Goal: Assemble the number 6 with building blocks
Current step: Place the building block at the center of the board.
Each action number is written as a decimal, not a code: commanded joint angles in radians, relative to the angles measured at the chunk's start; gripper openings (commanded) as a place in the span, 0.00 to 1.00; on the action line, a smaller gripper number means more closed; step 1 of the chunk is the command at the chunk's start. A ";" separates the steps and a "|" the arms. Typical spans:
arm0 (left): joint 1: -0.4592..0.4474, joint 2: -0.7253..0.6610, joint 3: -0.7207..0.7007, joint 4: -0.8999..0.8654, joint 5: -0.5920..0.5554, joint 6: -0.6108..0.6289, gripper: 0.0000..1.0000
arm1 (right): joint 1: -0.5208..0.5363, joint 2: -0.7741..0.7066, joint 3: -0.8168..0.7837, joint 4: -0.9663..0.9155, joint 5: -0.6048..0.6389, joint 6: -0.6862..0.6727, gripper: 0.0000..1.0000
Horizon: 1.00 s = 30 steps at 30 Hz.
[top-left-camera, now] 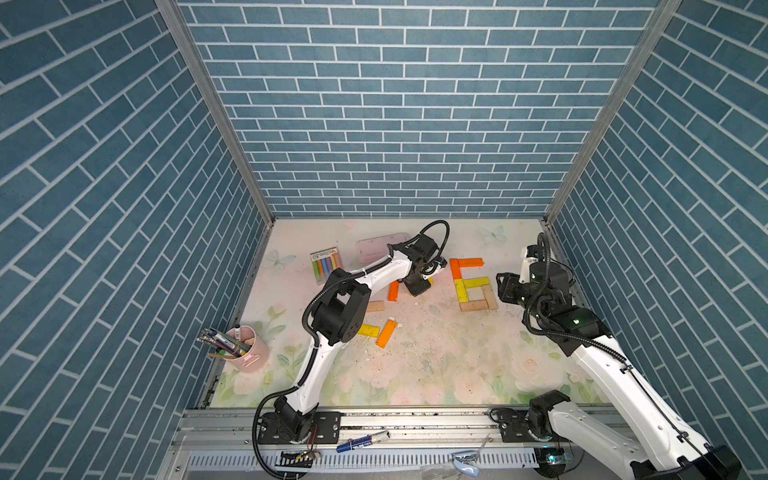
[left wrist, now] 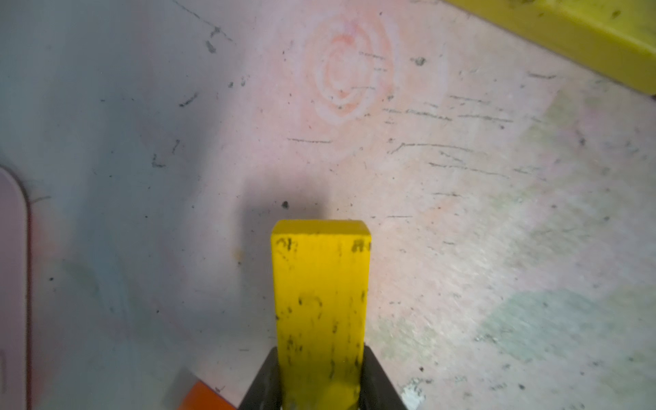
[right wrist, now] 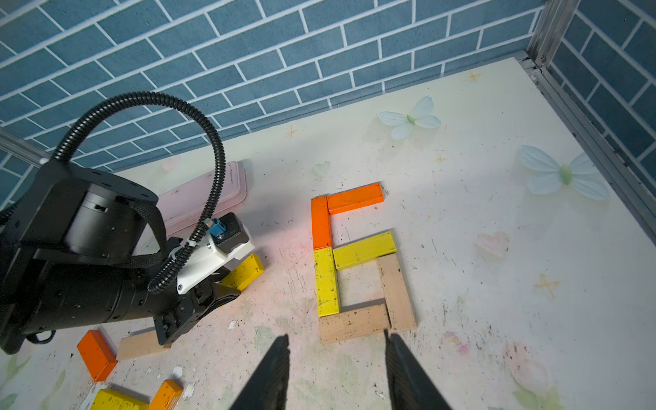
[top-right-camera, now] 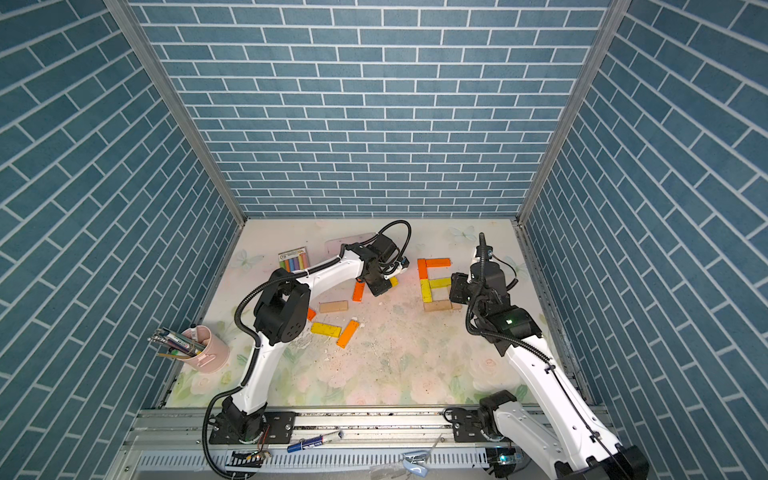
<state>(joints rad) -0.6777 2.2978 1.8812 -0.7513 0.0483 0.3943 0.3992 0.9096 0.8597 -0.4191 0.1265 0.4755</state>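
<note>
The left pincer (left wrist: 320,353) clamped a flat yellow wooden bar (left wrist: 321,284), gripped end cut off; the right pincer (right wrist: 335,337) gaped empty. The orange, yellow and tan number 6 (top-right-camera: 426,291) lay at the left pincer's three o'clock, partly arm-hidden.

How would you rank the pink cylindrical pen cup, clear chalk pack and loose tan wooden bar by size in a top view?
pink pen cup, though nearest the camera
clear chalk pack
loose tan bar
</note>
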 commanded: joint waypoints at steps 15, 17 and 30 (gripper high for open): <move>0.029 -0.087 0.214 -0.110 0.011 -0.074 0.73 | 0.005 0.038 0.125 -0.102 -0.012 -0.083 0.47; 0.050 -0.140 0.216 -0.125 0.033 -0.100 0.76 | 0.005 0.053 0.130 -0.089 -0.033 -0.087 0.47; 0.302 -0.763 -0.327 0.020 0.191 -0.382 0.92 | 0.158 0.377 0.127 0.059 -0.119 -0.152 0.49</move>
<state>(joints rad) -0.3866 1.5967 1.6299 -0.7475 0.1986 0.1020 0.5190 1.2194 0.9764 -0.4126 0.0265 0.3637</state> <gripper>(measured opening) 0.912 0.493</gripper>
